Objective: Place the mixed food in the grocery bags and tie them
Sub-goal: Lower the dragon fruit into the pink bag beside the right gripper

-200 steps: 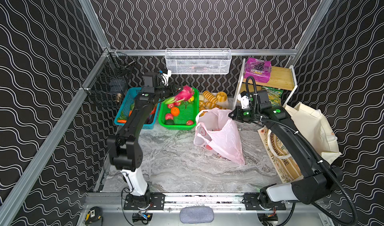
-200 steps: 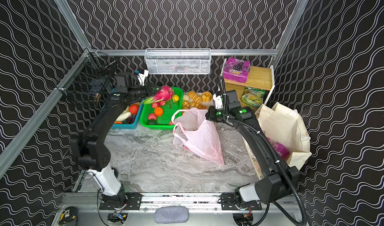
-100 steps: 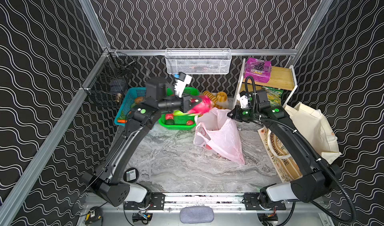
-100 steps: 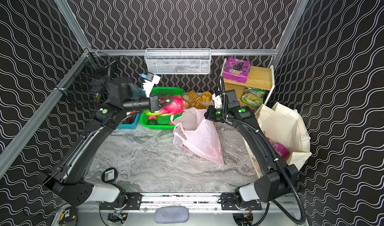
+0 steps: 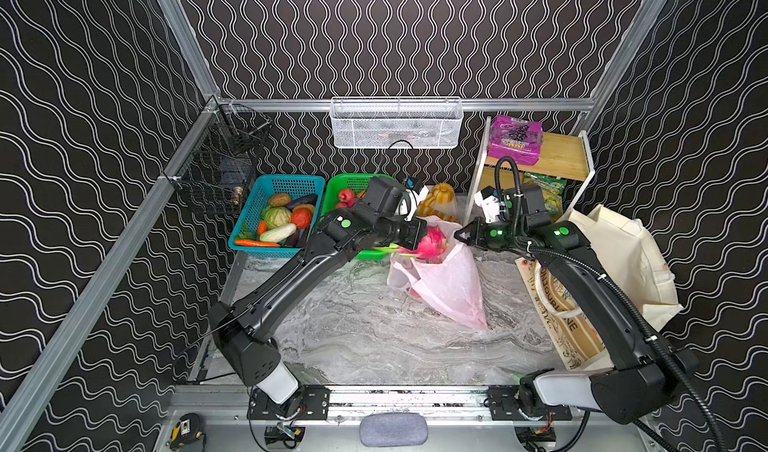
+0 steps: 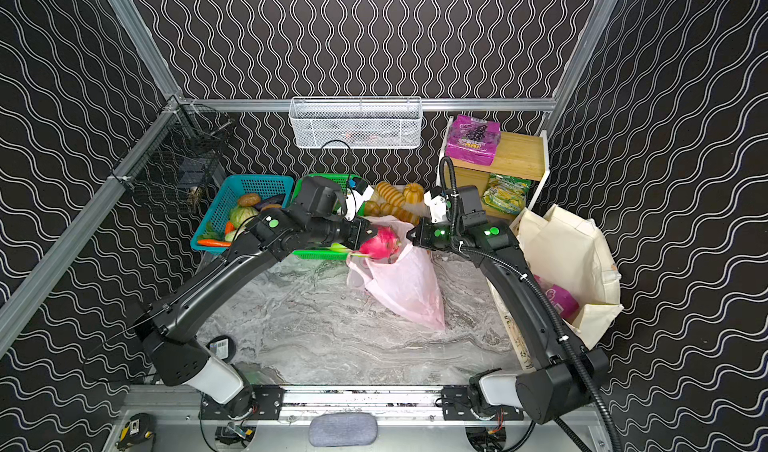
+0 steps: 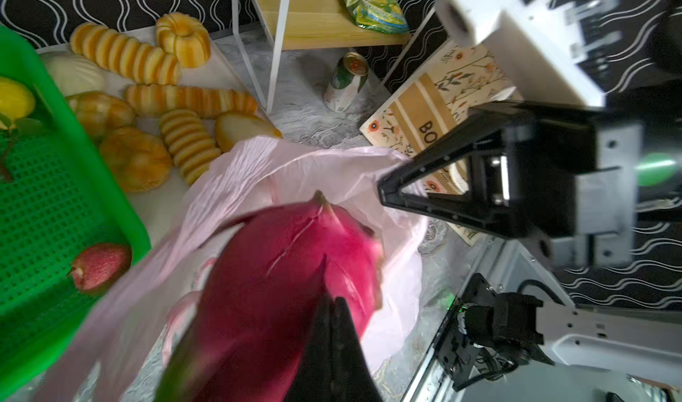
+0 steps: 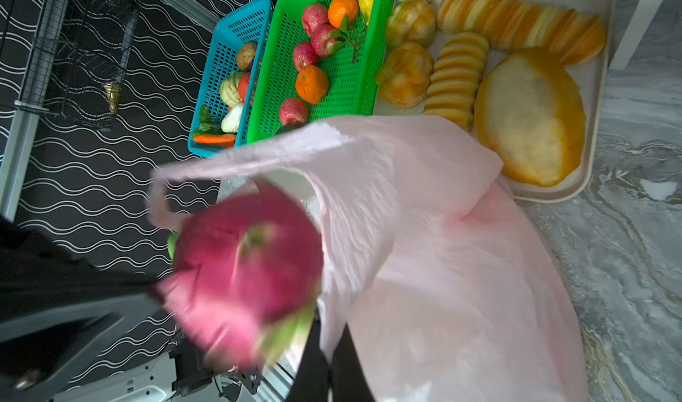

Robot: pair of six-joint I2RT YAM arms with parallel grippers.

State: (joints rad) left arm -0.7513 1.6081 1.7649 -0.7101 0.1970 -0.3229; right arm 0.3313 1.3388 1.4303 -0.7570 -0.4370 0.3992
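pink scaly dragon fruit (image 5: 434, 240), clenched in left gripper (image 5: 420, 235), hangs over thin pink plastic bag (image 5: 451, 292); right gripper (image 5: 458, 235) pinches its rim, which may sag, blocking entry.

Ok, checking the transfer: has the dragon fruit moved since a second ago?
Yes. Held by the left gripper, the dragon fruit has gone rightward, off the green basket to the mouth of the pink bag.
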